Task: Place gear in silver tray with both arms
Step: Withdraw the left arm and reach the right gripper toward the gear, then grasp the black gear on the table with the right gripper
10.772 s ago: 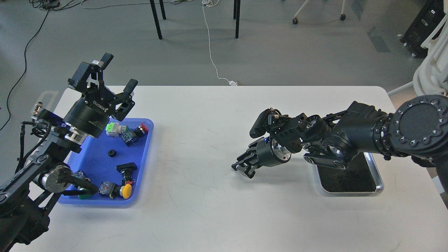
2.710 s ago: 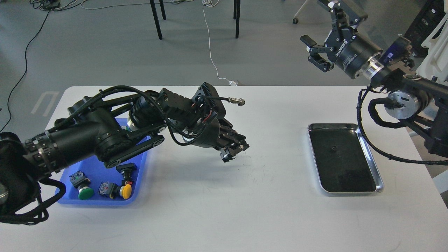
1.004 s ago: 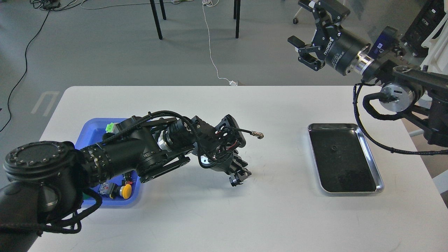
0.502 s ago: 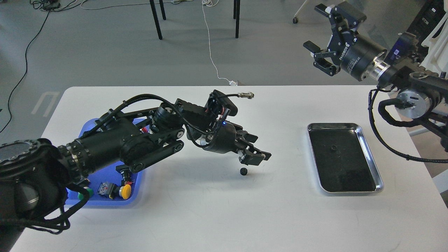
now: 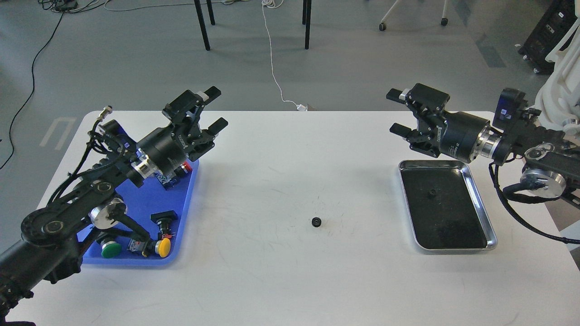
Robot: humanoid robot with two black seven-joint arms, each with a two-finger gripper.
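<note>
At your far left, the blue plastic tray [image 5: 183, 213] sits near the white table's [image 5: 290, 280] left edge, holding push-button switches: a green-capped one [image 5: 110, 249], a yellow-capped one [image 5: 163, 246], a black one [image 5: 164, 218] and a red one [image 5: 183, 169] partly hidden by the arm. Your left gripper [image 5: 205, 110] hangs above the tray's far right corner, its two fingers spread wide with nothing between them; white lettering runs along its black body, but it is too small to read.

Moving right, the gear [image 5: 316, 222] lies alone on the bare tabletop, a small black toothed wheel. From the table's centre it sits at about 5 o'clock, well apart from both trays, with open surface on every side of it.

Further right, at about 3 o'clock from the gear, you find the silver tray [image 5: 480, 209], its long side running away from you, with a small dark speck on its reflective bottom. Its near right corner is close to the table's right edge.

Your right gripper [image 5: 398, 113] hovers above the tray's far left corner, pointing left, fingers apart and empty. White lettering on its body is likewise unreadable.
</note>
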